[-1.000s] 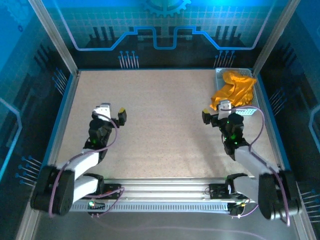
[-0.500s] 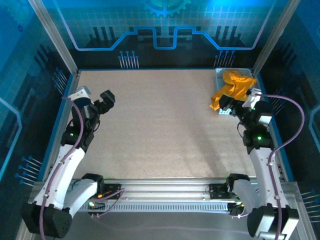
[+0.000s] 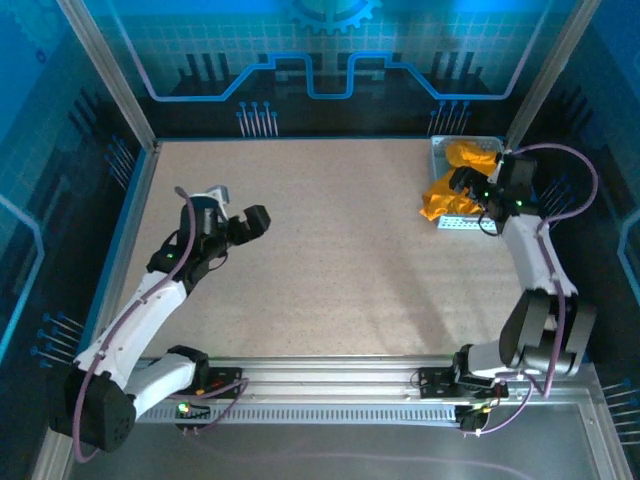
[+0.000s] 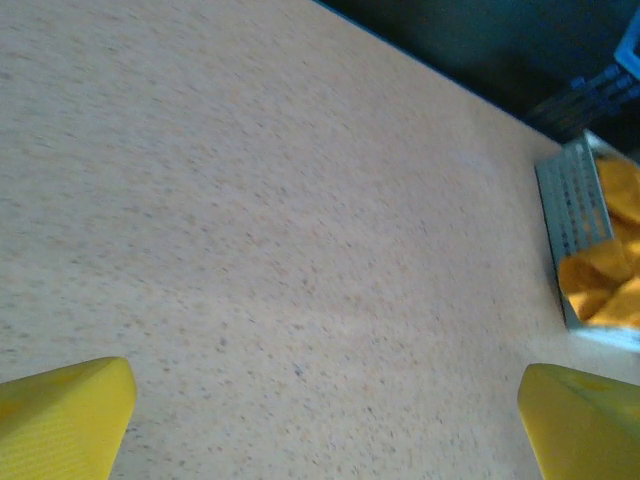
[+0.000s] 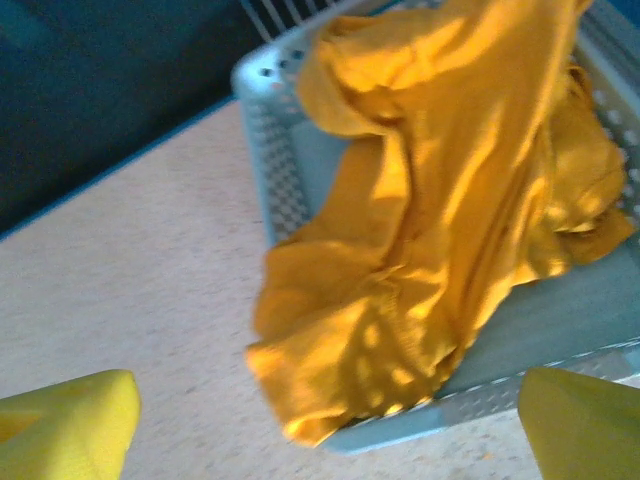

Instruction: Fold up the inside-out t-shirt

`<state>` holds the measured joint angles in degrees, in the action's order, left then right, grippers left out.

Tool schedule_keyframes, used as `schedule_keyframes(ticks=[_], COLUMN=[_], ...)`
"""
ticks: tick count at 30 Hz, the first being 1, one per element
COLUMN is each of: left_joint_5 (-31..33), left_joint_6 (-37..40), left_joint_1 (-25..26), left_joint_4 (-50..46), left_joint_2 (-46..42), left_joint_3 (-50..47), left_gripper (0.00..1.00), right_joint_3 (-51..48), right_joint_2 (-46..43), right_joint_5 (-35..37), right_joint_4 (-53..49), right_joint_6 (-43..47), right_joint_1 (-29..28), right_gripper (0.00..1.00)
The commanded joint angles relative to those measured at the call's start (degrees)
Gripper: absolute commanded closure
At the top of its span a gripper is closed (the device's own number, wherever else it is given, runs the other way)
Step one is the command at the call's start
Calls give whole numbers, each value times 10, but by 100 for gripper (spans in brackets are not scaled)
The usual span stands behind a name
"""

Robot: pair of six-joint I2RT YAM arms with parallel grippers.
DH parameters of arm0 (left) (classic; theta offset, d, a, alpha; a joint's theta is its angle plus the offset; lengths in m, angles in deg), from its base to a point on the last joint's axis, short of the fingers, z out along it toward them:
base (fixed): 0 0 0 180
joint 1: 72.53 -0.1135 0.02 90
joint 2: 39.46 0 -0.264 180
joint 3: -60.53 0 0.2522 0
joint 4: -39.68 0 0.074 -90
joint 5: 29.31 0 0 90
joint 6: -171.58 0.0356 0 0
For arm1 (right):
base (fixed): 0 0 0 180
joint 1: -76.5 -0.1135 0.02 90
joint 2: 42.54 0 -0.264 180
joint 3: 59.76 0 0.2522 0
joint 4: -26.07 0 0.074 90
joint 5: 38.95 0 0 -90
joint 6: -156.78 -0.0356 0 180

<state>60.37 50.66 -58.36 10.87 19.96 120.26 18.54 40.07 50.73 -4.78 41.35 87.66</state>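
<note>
The inside-out t-shirt (image 3: 442,198) is a crumpled orange-yellow heap lying in the pale perforated basket (image 3: 468,227) at the table's back right, with one fold spilling over the basket's left wall onto the table. My right gripper (image 3: 464,184) hovers over the heap, open, touching nothing. In the right wrist view the t-shirt (image 5: 430,230) drapes over the basket (image 5: 262,120), and the right gripper (image 5: 325,440) has its yellow fingertips (image 5: 65,425) wide apart. My left gripper (image 3: 254,222) is open above bare table at the left. It (image 4: 325,430) faces the far t-shirt (image 4: 605,285).
The speckled beige table (image 3: 320,250) is ringed by a blue edge and metal frame posts (image 3: 105,75). The basket (image 4: 575,210) sits tight in the back right corner. Both arm bases stand on the rail (image 3: 330,385) at the near edge.
My right gripper has swung back and up from beside the basket to over the basket and shirt. My left gripper went to the left edge, then came right toward the middle.
</note>
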Motion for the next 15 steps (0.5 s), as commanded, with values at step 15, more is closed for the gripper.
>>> schedule_keyframes(ticks=[15], left_joint_5=[-33], left_joint_6=[46], left_joint_1=[25], left_joint_4=[64], left_joint_2=[41], left_joint_3=[20], left_gripper=[1], right_joint_3=[231], right_joint_2=[294], right_joint_5=[59], right_joint_4=[-100], right_joint_6=[-10], right_joint_1=[51], right_gripper=[36])
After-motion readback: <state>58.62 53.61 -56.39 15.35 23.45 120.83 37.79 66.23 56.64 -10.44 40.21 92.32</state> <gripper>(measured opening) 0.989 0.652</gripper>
